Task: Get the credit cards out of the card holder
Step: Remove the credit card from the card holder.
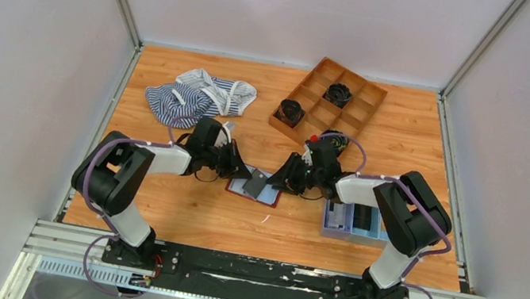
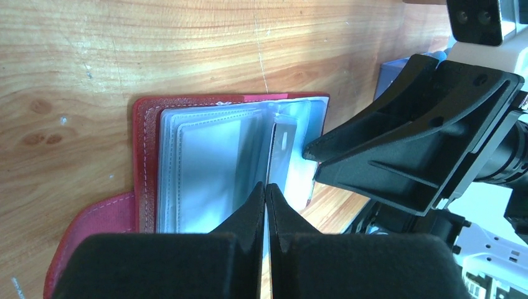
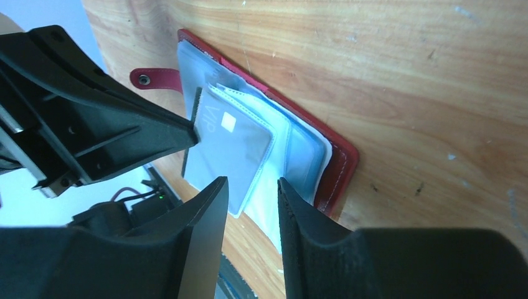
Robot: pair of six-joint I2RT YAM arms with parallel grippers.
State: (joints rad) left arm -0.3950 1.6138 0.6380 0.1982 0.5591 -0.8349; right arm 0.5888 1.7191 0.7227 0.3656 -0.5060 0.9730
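Closed fingertips of the left pincer (image 2: 266, 187) are being pressed onto the edge of a grey credit card (image 3: 233, 146), which is standing up from the card holder (image 2: 144, 156) lying open just below them. Opposite, the right pincer (image 3: 252, 193) is being held partly open and empty, the card's corner lying between its fingers.

The card holder (image 2: 142, 162) is partly hidden behind the left fingers (image 2: 246, 215).

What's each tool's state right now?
Left tool: closed, tips at the card holder; whether it grips anything cannot be told.
Right tool: open, holding nothing.
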